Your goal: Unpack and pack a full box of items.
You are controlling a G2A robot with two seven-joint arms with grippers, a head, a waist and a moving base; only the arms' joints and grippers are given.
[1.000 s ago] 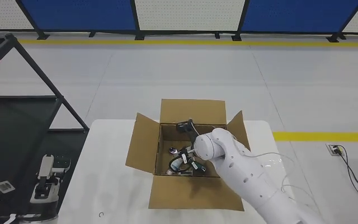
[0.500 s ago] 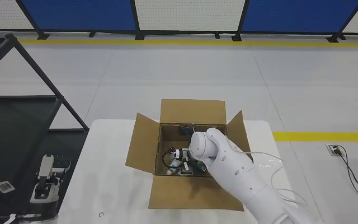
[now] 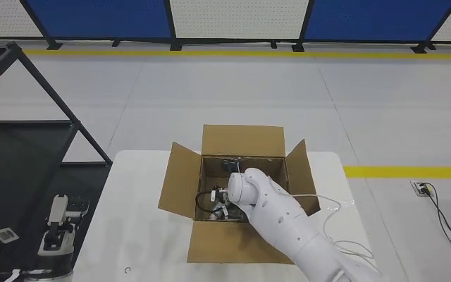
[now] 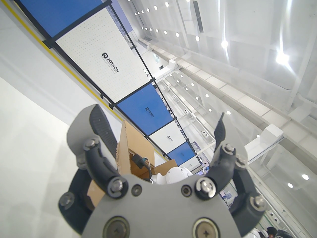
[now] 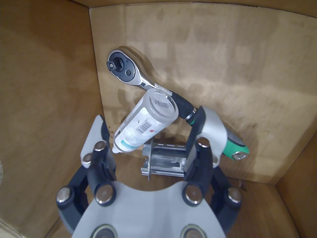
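Cardboard box [image 3: 180, 187] sits open on the white table [image 3: 134, 211], all four flaps folded out. Right arm [image 3: 275, 218] goes down into the box from its front side, wrist well inside. Right gripper [image 5: 152, 125] is low in the box, near the floor, fingers spread wide, not clamped on anything. White bottle [image 5: 146, 122] lies tilted in the gap between those fingers, flat clear end up and resting on the wrench, narrow end down beside one finger [image 5: 101, 130]; cannot tell if either pad touches it. Ratchet wrench [image 5: 123, 69] lies flat on the box floor, chrome head toward a floor corner by one wall, green and grey handle pointing away under the other finger. Small grey metal part [image 5: 166, 159] lies on the box floor just under the bottle, between the fingers. From the top view, a black cable [image 3: 204, 201] loops inside the box along its left wall, and some dark items [image 3: 229, 166] sit by the back wall, too small to make out. Left gripper [image 4: 158, 117] is outside the box, pointed up and past it, fingers wide apart and empty; a box flap [image 4: 123, 144] is in sight beyond it.
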